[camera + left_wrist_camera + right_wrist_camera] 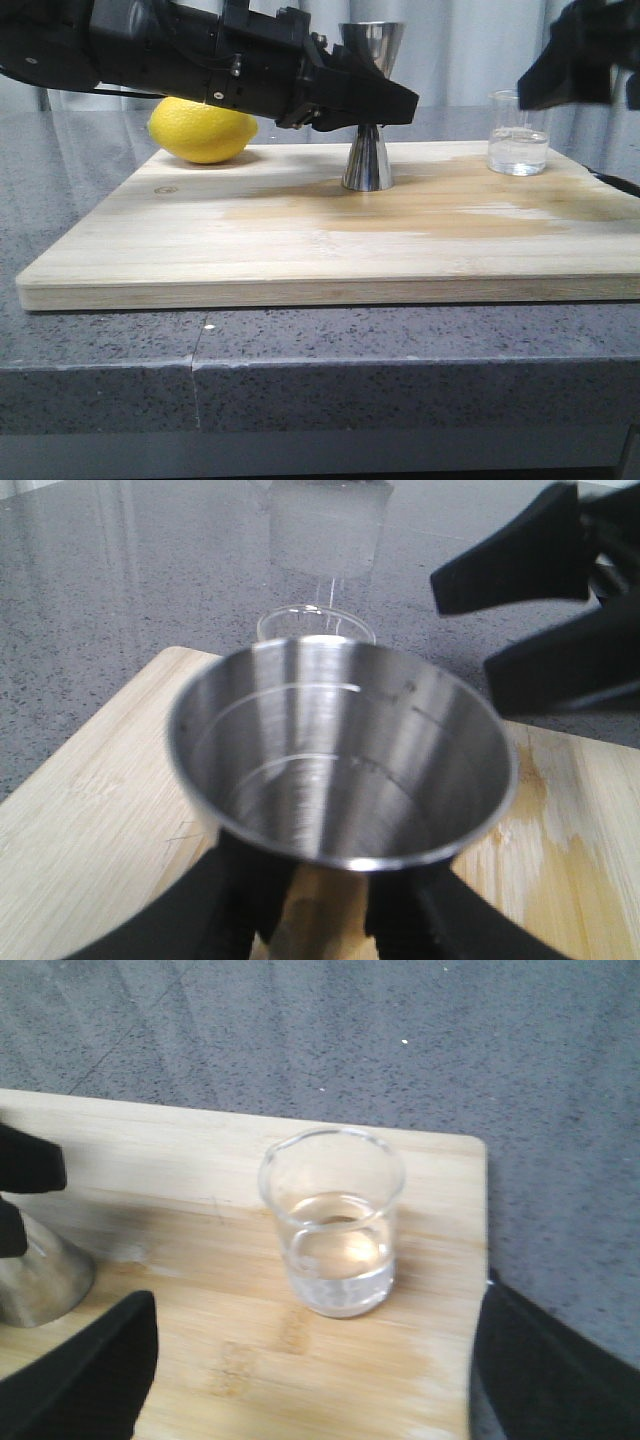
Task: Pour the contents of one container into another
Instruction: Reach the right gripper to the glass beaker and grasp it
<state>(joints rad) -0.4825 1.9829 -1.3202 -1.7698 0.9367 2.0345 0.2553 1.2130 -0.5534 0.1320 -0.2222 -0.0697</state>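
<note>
The steel jigger (368,160) stands upright mid-board, and its upper cup (340,770) looks empty. My left gripper (388,100) reaches in from the left and is shut on the jigger's narrow waist, a black finger (245,905) on each side. The clear glass beaker (518,138) stands at the board's far right corner, about half full of clear liquid (335,1245). My right gripper (548,82) hovers open, above and just on the near side of the beaker. Its fingers (95,1370) are spread wide, with the beaker ahead between them and untouched.
A yellow lemon (203,130) lies at the back left of the wooden board (300,250), under my left arm. The board rests on a grey speckled counter (300,340). The beaker stands close to the board's right edge (478,1220).
</note>
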